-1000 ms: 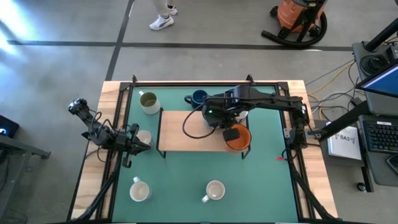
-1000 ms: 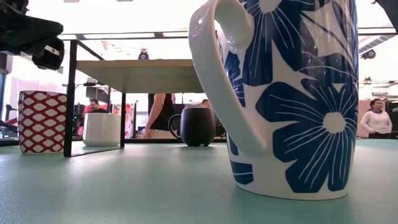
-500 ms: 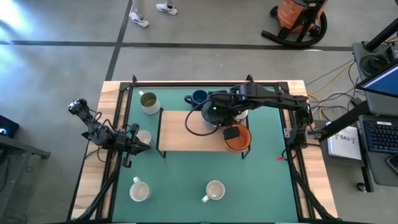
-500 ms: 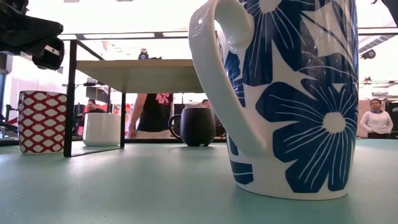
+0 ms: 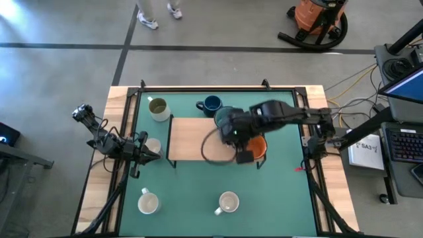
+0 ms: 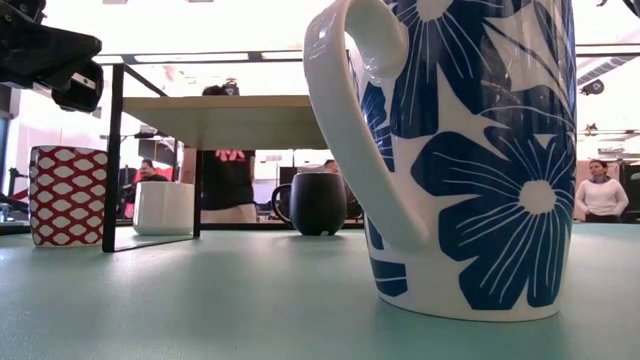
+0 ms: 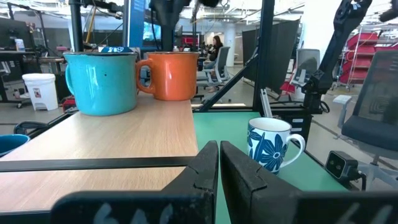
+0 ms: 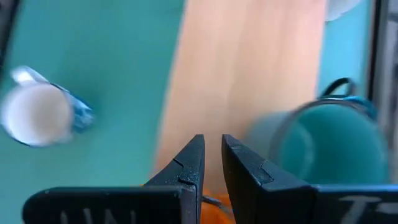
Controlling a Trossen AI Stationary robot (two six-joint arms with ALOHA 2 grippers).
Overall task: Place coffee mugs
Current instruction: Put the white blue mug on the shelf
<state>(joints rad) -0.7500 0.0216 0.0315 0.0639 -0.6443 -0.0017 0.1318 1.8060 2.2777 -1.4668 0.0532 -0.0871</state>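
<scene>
My left tool (image 5: 157, 154) waits at the desk's (image 5: 277, 198) left edge, fingers pressed together on nothing, just left of the wooden shelf (image 5: 192, 140) that stands mid-desk. An olive mug (image 5: 158, 108) sits off the shelf's far left corner and a navy mug (image 5: 211, 104) just behind its far edge; a cream mug (image 5: 147, 201) and the blue-flowered white mug (image 5: 228, 202) stand on the green mat in front of the shelf. On the shelf's right end the teal mug (image 7: 101, 73) and orange mug (image 7: 172, 76) stand side by side, handle nearly touching the teal wall. My right tool (image 8: 211, 163) hovers above that end of the shelf, its fingers a narrow slit apart and pinching nothing I can see, the teal mug (image 8: 331, 142) just beside them. To do this step well, I judge I should lift clear of both rims before swinging away, then spread the fingers fully before descending on the next mug's wall, keeping its handle clear.
</scene>
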